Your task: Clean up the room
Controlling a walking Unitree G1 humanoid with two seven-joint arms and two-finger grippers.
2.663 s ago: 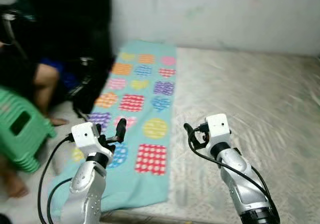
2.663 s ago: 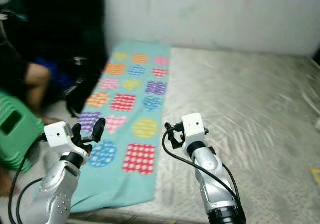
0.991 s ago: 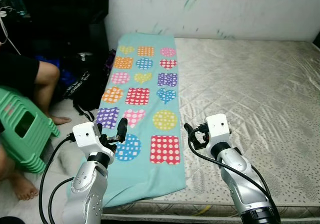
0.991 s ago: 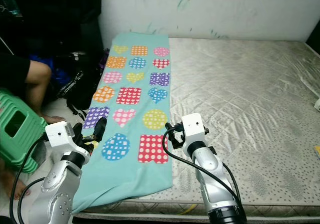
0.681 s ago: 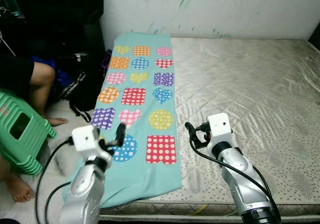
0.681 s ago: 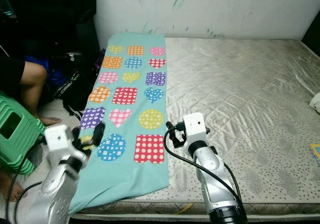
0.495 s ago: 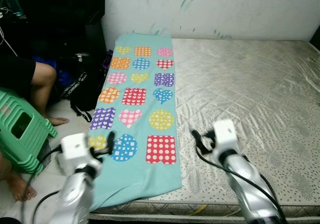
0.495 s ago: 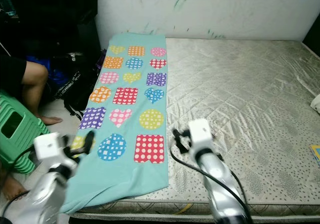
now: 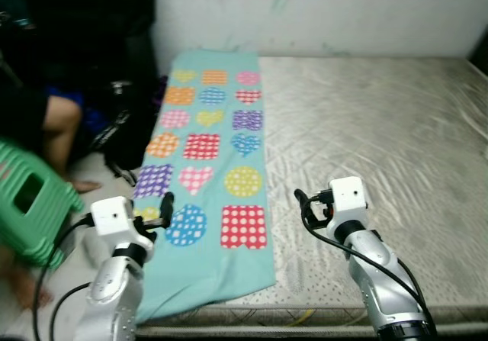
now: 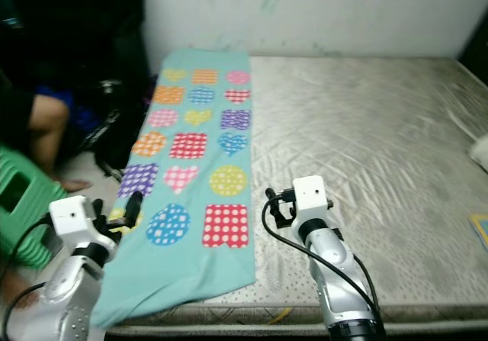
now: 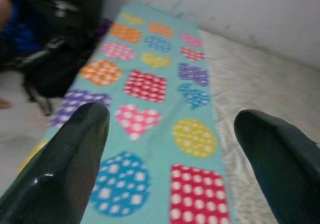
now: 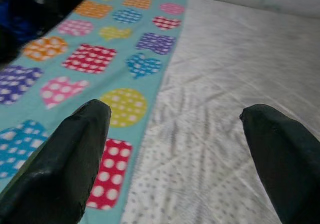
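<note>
At the far left of the head view a green plastic stool (image 9: 27,204) stands on the floor, with a seated person's bare leg (image 9: 61,131) just beyond it and a black bag (image 9: 126,139) slumped against the side of the bed. In the lower left of the frame the left gripper (image 11: 170,149) hovers above the near left corner of the bed, its two black fingers (image 11: 65,159) spread wide apart and holding nothing. The blanket (image 9: 210,173) lies flat along the left edge of the mattress (image 9: 396,135), a long turquoise strip printed with three columns of dotted and checked shapes: hearts, circles and squares in orange, pink, purple, red, yellow and blue. Its long axis runs from the near edge of the bed in the lower part of the frame straight up to the white wall (image 9: 328,13) at the top, its far end touching the wall. Its near end hangs a little over the bed's front edge, and its left side droops off the mattress toward the floor. The mattress, a pale quilted grey, spreads across the centre and right of the frame. In the lower right, the right gripper (image 12: 180,154) hovers above the mattress just beside the blanket's right edge, fingers (image 12: 65,159) likewise held wide apart with nothing between them.
</note>
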